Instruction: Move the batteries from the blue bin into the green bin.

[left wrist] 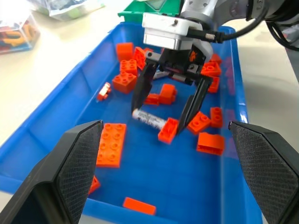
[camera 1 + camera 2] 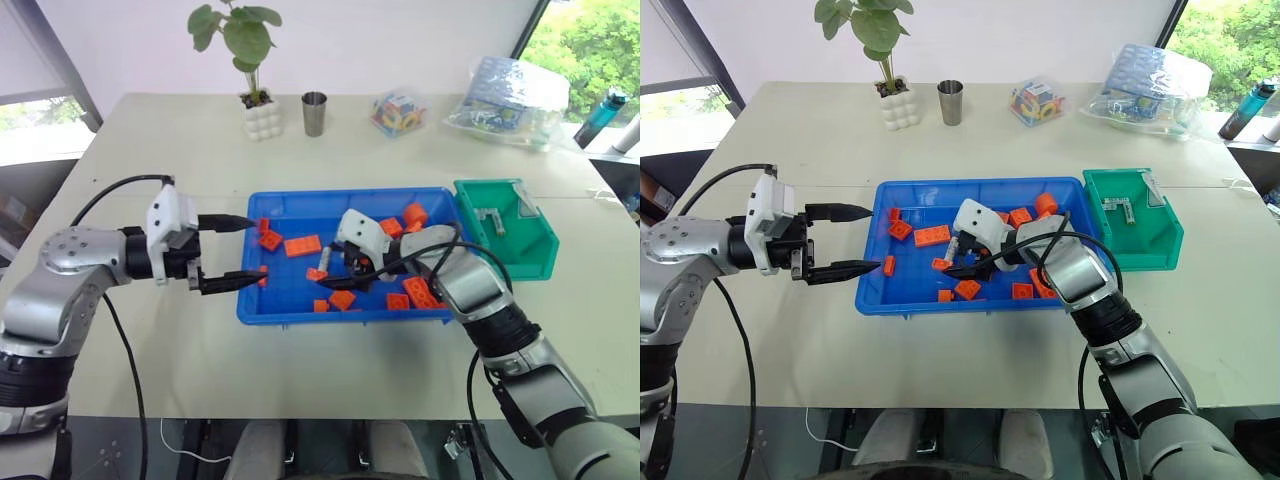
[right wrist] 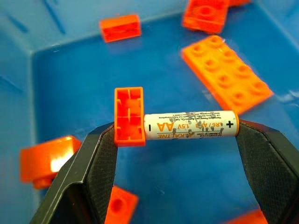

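White table [image 2: 330, 150] bearing blue bin [image 2: 300, 197] of orange bricks [image 2: 302, 245]; right gripper [image 1: 169, 110] spread astride one battery [image 3: 189, 126] and a brick; left gripper [image 2: 243, 252] open; green bin [image 2: 525, 262] contents indistinct

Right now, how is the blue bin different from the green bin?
The blue bin is wide and shallow; the green bin is smaller and deeper. The blue bin holds many orange toy bricks and an AA battery; the green bin has no bricks, just a couple of small grey pieces. The right gripper reaches into the blue bin, its fingers either side of the battery; nothing reaches into the green bin. Both are plastic and sit side by side on the table.
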Robot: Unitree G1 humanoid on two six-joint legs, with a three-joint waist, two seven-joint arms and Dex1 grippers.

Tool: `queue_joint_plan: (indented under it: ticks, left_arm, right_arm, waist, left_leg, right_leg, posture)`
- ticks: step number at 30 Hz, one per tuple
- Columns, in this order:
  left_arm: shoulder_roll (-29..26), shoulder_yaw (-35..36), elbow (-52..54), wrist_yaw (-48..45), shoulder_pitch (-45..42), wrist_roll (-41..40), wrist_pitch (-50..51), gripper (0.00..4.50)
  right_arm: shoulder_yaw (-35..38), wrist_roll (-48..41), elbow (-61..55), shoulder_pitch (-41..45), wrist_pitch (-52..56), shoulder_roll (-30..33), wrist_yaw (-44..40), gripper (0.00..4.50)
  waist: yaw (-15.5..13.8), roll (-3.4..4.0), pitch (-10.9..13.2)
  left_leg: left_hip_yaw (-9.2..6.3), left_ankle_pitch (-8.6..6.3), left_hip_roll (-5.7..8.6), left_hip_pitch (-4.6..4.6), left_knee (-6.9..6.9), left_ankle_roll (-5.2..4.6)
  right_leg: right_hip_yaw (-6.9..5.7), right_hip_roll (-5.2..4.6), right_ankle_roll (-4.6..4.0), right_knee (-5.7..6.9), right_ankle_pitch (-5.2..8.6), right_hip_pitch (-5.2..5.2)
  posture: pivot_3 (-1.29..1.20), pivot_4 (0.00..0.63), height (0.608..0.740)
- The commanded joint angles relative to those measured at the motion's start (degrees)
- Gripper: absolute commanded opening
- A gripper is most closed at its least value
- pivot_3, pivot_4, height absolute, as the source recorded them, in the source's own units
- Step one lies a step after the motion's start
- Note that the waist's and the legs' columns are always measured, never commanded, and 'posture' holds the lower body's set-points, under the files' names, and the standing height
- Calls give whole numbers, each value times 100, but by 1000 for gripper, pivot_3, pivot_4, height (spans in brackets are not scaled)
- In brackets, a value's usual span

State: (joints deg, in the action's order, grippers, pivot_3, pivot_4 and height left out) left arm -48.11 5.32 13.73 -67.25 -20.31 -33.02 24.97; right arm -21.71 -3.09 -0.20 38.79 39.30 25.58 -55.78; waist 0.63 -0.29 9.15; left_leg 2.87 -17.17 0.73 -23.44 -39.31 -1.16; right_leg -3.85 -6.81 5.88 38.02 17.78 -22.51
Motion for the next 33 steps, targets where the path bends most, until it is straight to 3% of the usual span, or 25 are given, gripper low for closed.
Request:
queue_joint_plan:
  ticks: [1,17,26,33]
  left_arm:
    - [-29,50,252,3,-31,-70,19,4500]
    - [-7,45,159,-28,-53,8,-63,4500]
    - [39,-3,148,-28,-129,23,-60,4500]
    - [-14,47,145,-32,-164,-1,-18,4500]
  right_arm:
    - [49,73,59,84,-126,136,50,4462]
    - [226,-306,-97,547,119,590,-404,4462]
    - [-46,47,1083,647,-768,281,-236,4462]
    - [-32,62,986,594,-777,136,-262,4462]
  waist:
    - [6,0,0]
    - [18,-1,1]
    - [30,-1,1]
    - [24,-1,1]
  left_leg:
    - [-1,0,0,0,0,0]
    - [0,0,-2,0,0,0]
    - [1,0,-2,0,0,0]
    - [1,0,-2,0,0,0]
  right_leg:
    - [0,0,0,0,0,0]
    - [0,0,0,-1,0,-1]
    - [0,2,0,0,0,-2]
    - [0,2,0,0,0,-2]
  posture:
    - [0,150,711]
    - [0,150,711]
    - [0,150,711]
    - [0,150,711]
